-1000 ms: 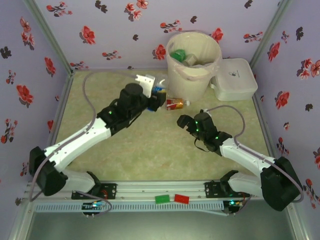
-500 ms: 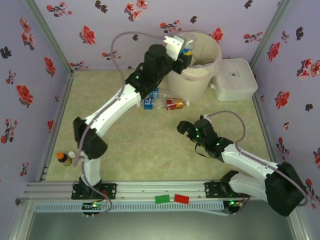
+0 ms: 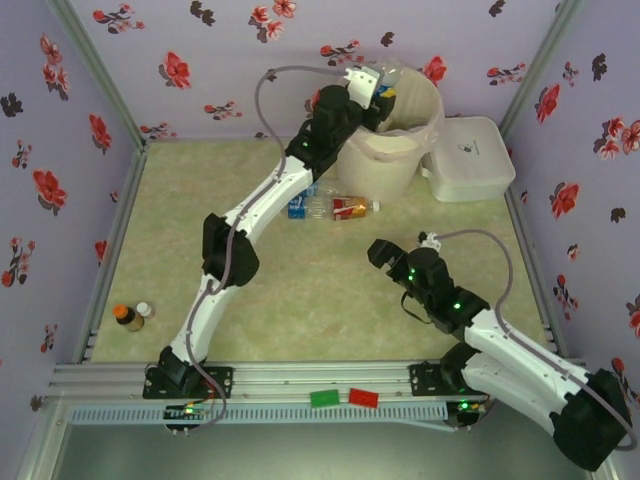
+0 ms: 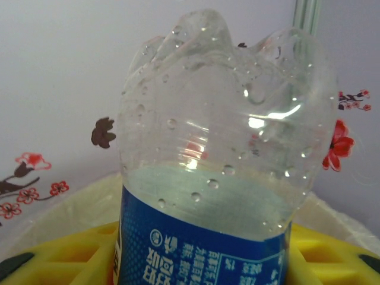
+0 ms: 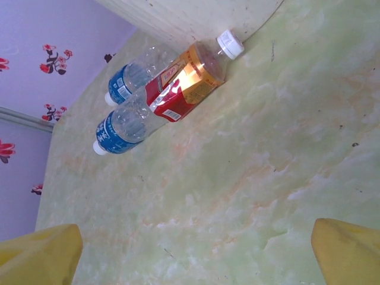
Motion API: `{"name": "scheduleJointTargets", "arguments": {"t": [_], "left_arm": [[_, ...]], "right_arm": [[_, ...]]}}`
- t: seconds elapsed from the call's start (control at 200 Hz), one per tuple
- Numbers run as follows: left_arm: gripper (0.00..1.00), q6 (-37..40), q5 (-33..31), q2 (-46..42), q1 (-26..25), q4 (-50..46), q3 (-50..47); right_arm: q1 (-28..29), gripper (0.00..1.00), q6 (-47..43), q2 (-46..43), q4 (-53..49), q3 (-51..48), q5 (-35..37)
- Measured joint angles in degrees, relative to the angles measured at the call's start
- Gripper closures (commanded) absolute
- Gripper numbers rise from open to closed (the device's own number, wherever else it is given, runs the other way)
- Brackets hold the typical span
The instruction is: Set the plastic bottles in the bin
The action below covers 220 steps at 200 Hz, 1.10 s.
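L gripper (image 3: 377, 93) clamped on clear blue-label plastic bottle (image 4: 208, 148) over cream round bin (image 3: 385, 165) rim; R gripper (image 3: 381, 251) was wide open, empty, above green table (image 3: 300, 300).

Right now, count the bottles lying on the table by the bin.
3. A blue-labelled bottle and a second blue-labelled bottle side by side; a red-labelled bottle, cap at the foot of the bin. The left arm may hide others.
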Motion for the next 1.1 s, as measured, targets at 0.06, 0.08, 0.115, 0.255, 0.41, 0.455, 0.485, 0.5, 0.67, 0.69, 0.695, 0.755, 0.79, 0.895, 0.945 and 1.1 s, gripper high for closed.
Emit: {"name": "scheduleJointTargets", "arguments": {"t": [0.06, 0.08, 0.115, 0.255, 0.41, 0.455, 0.485, 0.5, 0.67, 0.69, 0.695, 0.755, 0.79, 0.895, 0.945, 1.1], "left_arm": [[0.63, -1.5, 0.2, 1.9, 0.3, 1.2, 1.3], [0.63, -2.1, 0.3, 2.7, 0.4, 1.7, 2.2], [0.62, -3.0, 0.4, 3.9, 0.6, 2.1, 3.6], [0.25, -6.7, 0.7, 5.6, 1.1, 3.3, 5.3], [0.00, -10.3, 1.0, 5.6, 1.8, 4.9, 5.3], [0.00, -10.5, 1.1, 5.6, 1.8, 5.0, 5.3], [0.00, -10.6, 1.3, 5.6, 1.9, 4.9, 5.3], [0.00, -10.6, 1.5, 5.6, 1.9, 4.9, 5.3], [0.00, -10.6, 3.2, 2.6, 2.0, 5.0, 1.4], [0.00, -10.6, 3.5, 1.7, 2.0, 5.0, 0.4], [0.00, -10.6, 3.5, 1.4, 2.0, 5.1, -0.1], [0.00, -10.6, 4.1, -1.9, 2.0, 5.2, -3.8], [0.00, -10.6, 4.5, -4.1, 2.0, 5.6, -6.5], [0.00, -10.6, 5.4, -12.2, 2.0, 7.1, -15.1], [0.00, -10.6, 5.6, -16.5, 2.0, 8.3, -20.1], [0.00, -11.3, 6.0, -32.5, 2.1, 13.5, -38.9]], "right_arm": [[0.0, 0.00, 0.0, -1.9, -1.3, -0.1, 0.5], [0.0, 0.00, 0.0, -2.6, -1.9, -0.1, 0.6], [0.0, 0.00, 0.0, -3.7, -2.6, -0.2, 0.7], [0.0, 0.00, 0.0, -8.3, -6.1, -0.4, 1.8], [0.0, 0.00, 0.0, -11.0, -8.7, -0.6, 3.1], [0.0, 0.00, 0.0, -11.1, -9.0, -0.6, 3.3], [0.0, 0.00, 0.0, -11.1, -9.0, -0.6, 3.3], [0.0, 0.01, 0.0, -11.1, -9.0, -0.6, 3.4], [0.0, 0.00, 0.1, -9.7, -8.8, -0.7, 3.5], [0.0, 0.00, 0.2, -9.3, -8.7, -0.7, 3.5], [0.0, 0.00, 0.2, -9.1, -8.7, -0.7, 3.5], [0.0, 0.00, 0.5, -7.7, -8.1, -0.7, 3.5], [0.0, 0.00, 0.6, -6.6, -7.8, -0.7, 3.5], [0.0, 0.00, 0.7, -2.9, -6.6, -0.6, 3.5], [0.0, 0.00, 0.6, -0.8, -6.3, -0.3, 3.5], [0.0, 0.00, -2.5, 6.7, -4.6, 3.3, 3.3]]}}
